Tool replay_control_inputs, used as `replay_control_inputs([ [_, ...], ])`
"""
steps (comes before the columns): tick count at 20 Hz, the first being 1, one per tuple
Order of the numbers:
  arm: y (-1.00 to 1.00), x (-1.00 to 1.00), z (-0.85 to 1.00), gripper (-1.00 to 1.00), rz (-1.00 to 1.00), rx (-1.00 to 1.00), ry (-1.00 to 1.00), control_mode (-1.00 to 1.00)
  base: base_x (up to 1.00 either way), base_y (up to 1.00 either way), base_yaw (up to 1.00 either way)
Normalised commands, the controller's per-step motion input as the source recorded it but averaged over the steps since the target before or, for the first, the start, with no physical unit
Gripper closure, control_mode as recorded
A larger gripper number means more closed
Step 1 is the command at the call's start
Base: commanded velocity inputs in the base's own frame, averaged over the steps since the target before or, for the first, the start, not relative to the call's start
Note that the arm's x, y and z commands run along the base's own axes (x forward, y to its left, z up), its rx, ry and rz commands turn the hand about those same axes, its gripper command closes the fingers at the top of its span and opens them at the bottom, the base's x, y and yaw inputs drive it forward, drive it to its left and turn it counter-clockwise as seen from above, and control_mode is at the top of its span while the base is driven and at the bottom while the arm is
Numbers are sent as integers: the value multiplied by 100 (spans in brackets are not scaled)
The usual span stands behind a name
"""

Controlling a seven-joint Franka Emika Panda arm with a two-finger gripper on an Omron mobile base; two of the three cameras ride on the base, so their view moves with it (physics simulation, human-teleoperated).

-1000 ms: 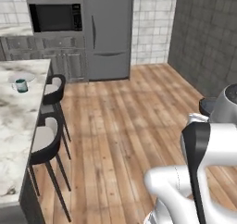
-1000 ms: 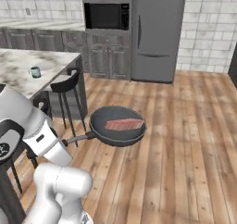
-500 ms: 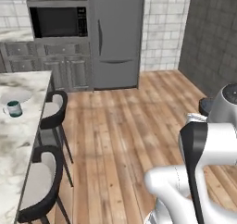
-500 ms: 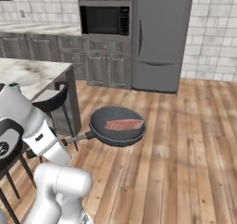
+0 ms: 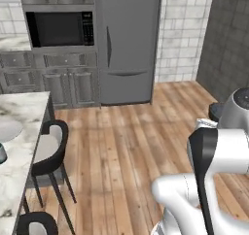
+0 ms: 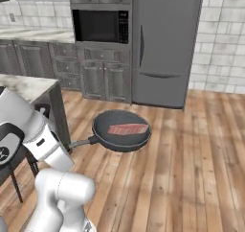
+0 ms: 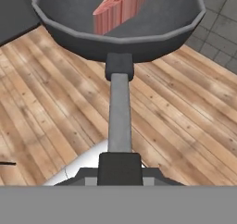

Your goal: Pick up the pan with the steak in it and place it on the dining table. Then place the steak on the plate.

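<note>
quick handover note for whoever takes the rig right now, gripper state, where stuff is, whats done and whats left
Gripper: shut on the pan's handle.
Pan: held level in the air above the wood floor, steak lying inside.
Dining table: at the left of the left base view, with the plate on it.
Done: pan picked up.
Left: set the pan on the table, then move the steak to the plate.

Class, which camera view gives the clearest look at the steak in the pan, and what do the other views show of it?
The right base view: the steak lies flat and whole in the pan, seen from above. The hand view shows the steak foreshortened and cut off by the frame's top edge. The left base view adds nothing about it.
</note>
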Motion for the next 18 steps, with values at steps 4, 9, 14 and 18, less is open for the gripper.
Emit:
replay_control_inputs([
  [4,0,0,0,100,0,0,0,100,100,-36,0],
  [9,0,0,0,100,0,0,0,100,100,-33,1],
  [14,0,0,0,100,0,0,0,100,100,-19,6],
  [18,0,0,0,100,0,0,0,100,100,-12,7],
])
